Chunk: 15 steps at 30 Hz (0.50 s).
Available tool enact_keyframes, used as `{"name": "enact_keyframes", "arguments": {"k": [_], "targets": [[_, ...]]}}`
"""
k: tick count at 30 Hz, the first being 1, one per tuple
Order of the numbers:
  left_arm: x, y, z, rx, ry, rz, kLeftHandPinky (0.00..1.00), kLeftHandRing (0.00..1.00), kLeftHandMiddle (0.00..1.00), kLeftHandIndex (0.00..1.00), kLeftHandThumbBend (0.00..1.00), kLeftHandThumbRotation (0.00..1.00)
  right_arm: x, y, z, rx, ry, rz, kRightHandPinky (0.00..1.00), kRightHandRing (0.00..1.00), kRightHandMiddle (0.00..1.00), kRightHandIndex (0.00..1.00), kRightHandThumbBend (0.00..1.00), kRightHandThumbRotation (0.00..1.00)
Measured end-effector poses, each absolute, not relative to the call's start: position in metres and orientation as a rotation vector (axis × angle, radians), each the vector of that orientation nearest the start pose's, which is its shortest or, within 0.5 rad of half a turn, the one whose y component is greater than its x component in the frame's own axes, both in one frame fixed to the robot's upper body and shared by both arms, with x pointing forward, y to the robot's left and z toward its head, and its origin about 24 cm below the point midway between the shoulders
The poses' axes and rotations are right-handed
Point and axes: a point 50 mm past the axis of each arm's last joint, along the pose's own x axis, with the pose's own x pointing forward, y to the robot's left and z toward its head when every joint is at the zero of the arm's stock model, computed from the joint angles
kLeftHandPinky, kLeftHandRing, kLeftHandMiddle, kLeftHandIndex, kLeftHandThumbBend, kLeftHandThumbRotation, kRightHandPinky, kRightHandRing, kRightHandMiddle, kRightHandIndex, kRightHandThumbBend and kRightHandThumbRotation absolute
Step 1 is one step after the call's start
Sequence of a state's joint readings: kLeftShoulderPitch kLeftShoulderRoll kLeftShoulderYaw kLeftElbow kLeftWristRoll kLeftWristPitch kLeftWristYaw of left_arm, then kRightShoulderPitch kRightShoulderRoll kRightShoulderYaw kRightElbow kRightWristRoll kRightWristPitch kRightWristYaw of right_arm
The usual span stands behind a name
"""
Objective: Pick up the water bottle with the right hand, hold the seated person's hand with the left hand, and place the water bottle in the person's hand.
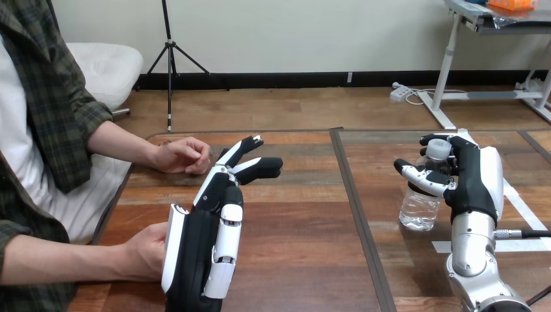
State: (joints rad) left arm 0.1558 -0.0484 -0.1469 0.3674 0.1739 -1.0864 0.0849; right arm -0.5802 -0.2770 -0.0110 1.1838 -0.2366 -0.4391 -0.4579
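A clear water bottle [422, 198] with a white cap stands upright on the right half of the table. My right hand [471, 175] is round its upper part, with the thumb and fingers curled about the neck under the cap. My left hand [217, 221] is raised over the table's left half, its fingers bent and pointing to the right. The person's near hand [144, 250] rests at the table's left edge, partly behind my left hand; whether the two touch I cannot tell. The person's far hand [182, 156] lies loosely closed on the table, a little to the left of my left hand's fingers and apart from them.
The wooden table [305, 260] has a dark seam running front to back down its middle. White tape strips [520, 214] lie on the surface behind and beside my right arm. The person sits along the left edge.
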Motion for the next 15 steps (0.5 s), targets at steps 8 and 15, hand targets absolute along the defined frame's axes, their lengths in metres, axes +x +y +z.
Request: {"name": "enact_keyframes", "arguments": {"k": [8,15], "targets": [[0.1838,0.1066,0.0276,0.009,-0.582,-0.120,1.00,0.71,0.72,0.83,0.00,1.00,0.3255,-0.2269,0.0102,-0.505,0.057,-0.360,0.62,0.59,0.62,0.62,0.67,0.00],[0.1838,0.1066,0.0276,0.008,-0.582,-0.119,1.00,0.71,0.72,0.83,0.00,1.00,0.3262,-0.2261,0.0123,-0.502,0.041,-0.357,0.61,0.59,0.61,0.63,0.67,0.00]]}}
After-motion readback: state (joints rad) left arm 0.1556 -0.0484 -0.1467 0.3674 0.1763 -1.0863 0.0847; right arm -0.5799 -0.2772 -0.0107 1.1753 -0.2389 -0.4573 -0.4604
